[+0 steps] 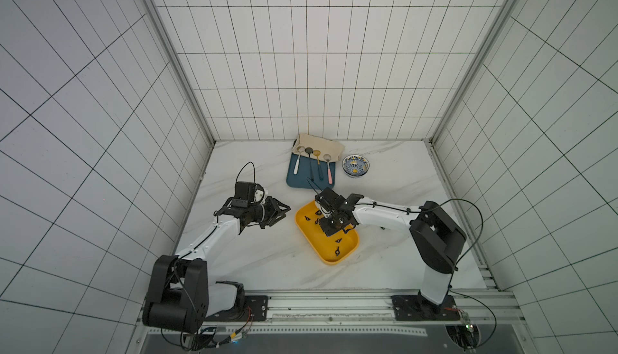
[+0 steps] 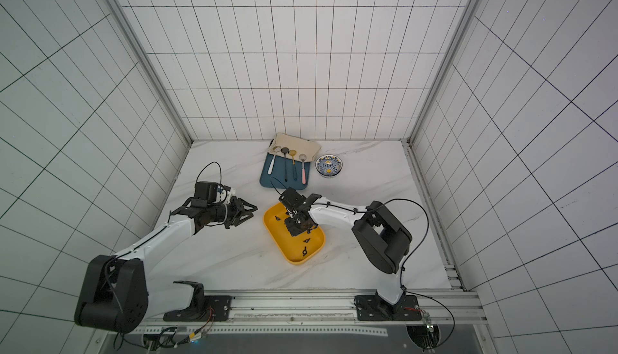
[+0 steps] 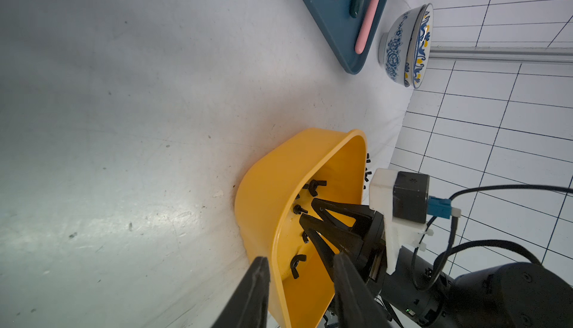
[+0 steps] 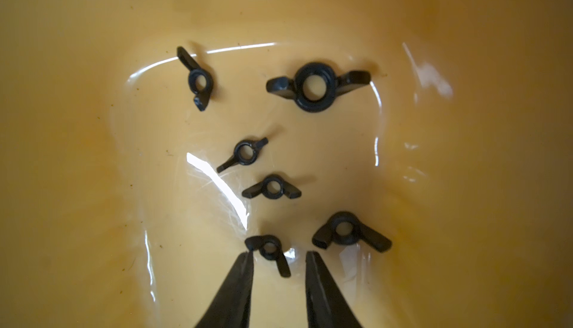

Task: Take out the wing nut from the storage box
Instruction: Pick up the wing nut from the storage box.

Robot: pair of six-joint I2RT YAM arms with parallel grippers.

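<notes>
Jaws of the right gripper (image 4: 278, 256) stand parted, pointing straight down into the storage box (image 1: 319, 242), with nothing pinched between them. The two black fingers straddle one small black wing nut (image 4: 269, 249) that lies flat on the yellow floor. One fingertip (image 4: 243, 270) sits right at the end of one wing, while bare floor shows between the nut and the opposite finger. Five loose nuts (image 4: 272, 188) lie on the same floor in the right wrist view, each apart from the others. The largest of them lies farthest from the fingers, and a middling one lies just beside the straddled nut.

In both top views the right arm (image 1: 381, 215) reaches in from the right side of the table (image 1: 250, 255), and its wrist hides the middle of the box. The box rests flat on the white marbled top, askew to the table edges.

The left gripper (image 1: 284, 215) hangs outside the box, near its left rim but apart from it, fingers spread with nothing between them. The left wrist view shows the box's outer wall past them.

Farther back, a dark-blue tray (image 1: 302, 182) holds four spoons (image 1: 312, 165) side by side, their bowls resting on a beige cloth (image 1: 321, 142) draped over the tray's far end. A blue-and-yellow patterned bowl (image 1: 356, 166) stands just right of the tray.
</notes>
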